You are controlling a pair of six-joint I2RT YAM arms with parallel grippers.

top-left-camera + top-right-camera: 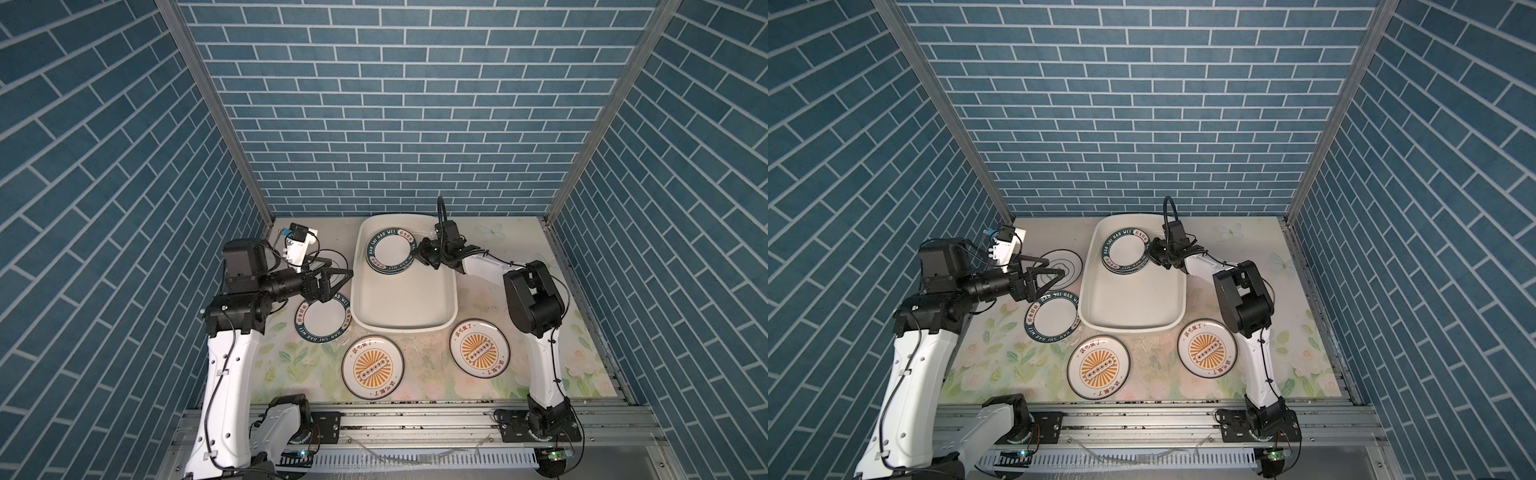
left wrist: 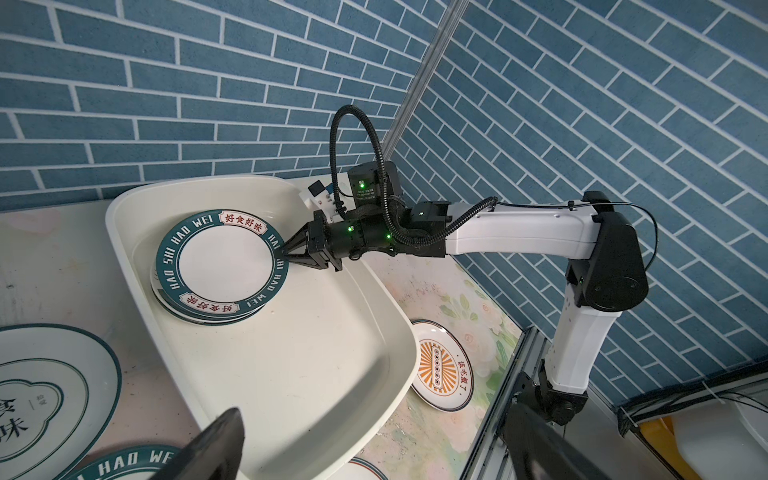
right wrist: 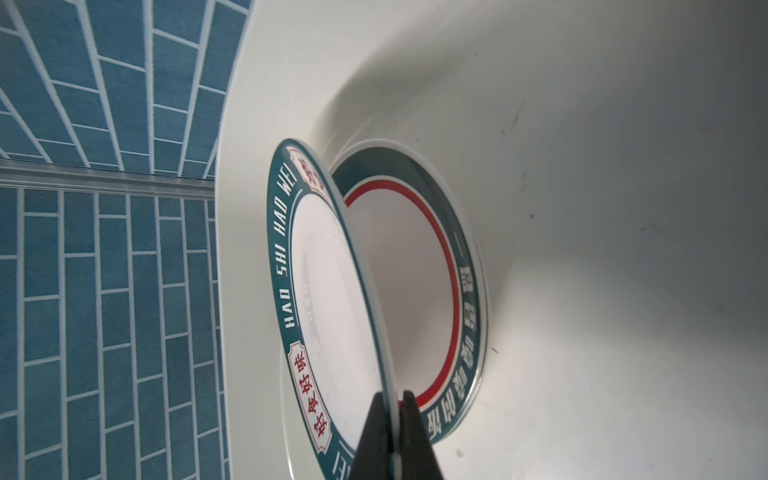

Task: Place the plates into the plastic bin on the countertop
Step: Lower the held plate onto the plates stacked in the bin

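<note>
Plastic bin [image 1: 403, 301]: short stack at its far end. I can tell a top plate [image 3: 328, 291] and a red-ringed plate [image 3: 415, 270] under it. A third may lie beneath, but that is unclear.

Out on the surface [image 1: 419, 365], all flat:
- black-ringed plate [image 1: 1074, 258], far left
- green-lettered plate [image 1: 324, 320], just beside the bin's near left corner
- sunburst plate [image 1: 372, 368], in front of the bin
- second sunburst plate [image 1: 480, 348], to its right

Four left to move; by my reckoning the task is under halfway.

Right jaws: pressed together on the top plate's rim, pinching it. The plate is tilted, its held edge raised and its far edge down by the red-ringed plate. Not let go yet.

Left jaws: spread wide, empty, hanging over the surface between the black-ringed and green-lettered plates. They seem to touch neither.
</note>
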